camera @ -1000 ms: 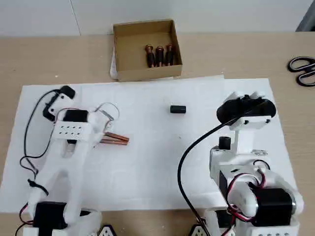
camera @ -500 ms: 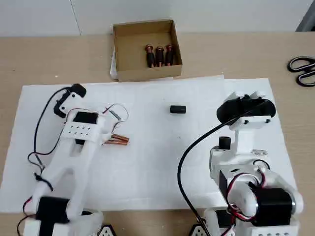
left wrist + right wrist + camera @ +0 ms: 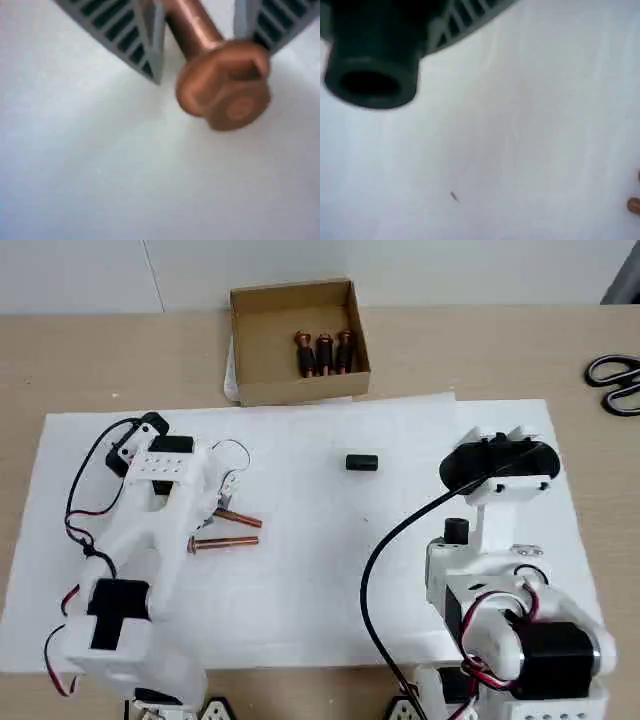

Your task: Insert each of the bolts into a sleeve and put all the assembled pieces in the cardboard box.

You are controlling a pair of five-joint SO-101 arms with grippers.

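Over the table, high view: a white paper sheet [image 3: 300, 600] covers most of the pale wooden tabletop [image 3: 100, 360]. An open cardboard box [image 3: 262, 340] stands just beyond the sheet's far edge, with three copper-and-black assembled pieces [image 3: 323, 353] side by side in its right half. The left gripper [image 3: 222, 505], over the sheet's left part, is open around a copper hex-headed bolt [image 3: 240, 518]. A second copper bolt [image 3: 222, 542] lies loose just beside it. A short black cylindrical sleeve [image 3: 362, 462] lies alone on bare sheet between the arms, well apart from both. The right gripper [image 3: 466, 520], over the sheet's right part, grips a second black sleeve [image 3: 456, 531]. Black-handled scissors [image 3: 615, 380] lie at the table's right edge, off the sheet. Left wrist view: grey ribbed fingers [image 3: 125, 35] stand open around the bolt's shank, and its hexagonal head projects clear over plain sheet. Right wrist view: the held sleeve shows its open bore beside one ribbed finger [image 3: 465, 17], above a wide unobstructed stretch of sheet.
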